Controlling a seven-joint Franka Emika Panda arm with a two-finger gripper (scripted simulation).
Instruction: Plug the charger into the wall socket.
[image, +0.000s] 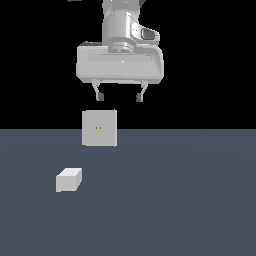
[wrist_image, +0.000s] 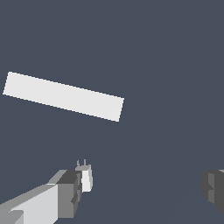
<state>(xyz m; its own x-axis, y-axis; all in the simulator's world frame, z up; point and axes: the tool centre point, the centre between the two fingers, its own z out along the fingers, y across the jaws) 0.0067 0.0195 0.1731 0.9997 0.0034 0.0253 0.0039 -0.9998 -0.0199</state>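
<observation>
Your charger (image: 68, 180) sits on the floor (image: 190, 210), toward the exterior view's left and nearer the cam than the plate. It's a small pale block, resting flat, nothing touching it. In the wrist view you only get a sliver of it (wrist_image: 86, 177), peeking out just past one finger, w/ two thin prongs showing on one end.

The wall socket (image: 99, 128) stands upright further back, a bit to the exterior view's right of the charger and well apart from it. Two tiny orange dots mark its centre. From the wrist cam it reads as a long pale bar (wrist_image: 64, 96), i.e. you're looking down on its top edge.

The gripper (image: 120, 96) hangs high above both, roughly over the socket and slightly to its right in the exterior view. Fingers (image: 97, 93) are spread wide, holding nothing.

Progress, as far as you can judge: basically zero. Charger not grasped, not lifted, not lined up w/ the socket. Still left for you:
- bring the gripper over and down to the charger
- pinch it across its sides
- lift, turn the prongs toward the dotted face
- push in at the orange dots

Which charger face carries the prongs isn't clear from the exterior cam, so check that before you commit to a grasp.
</observation>
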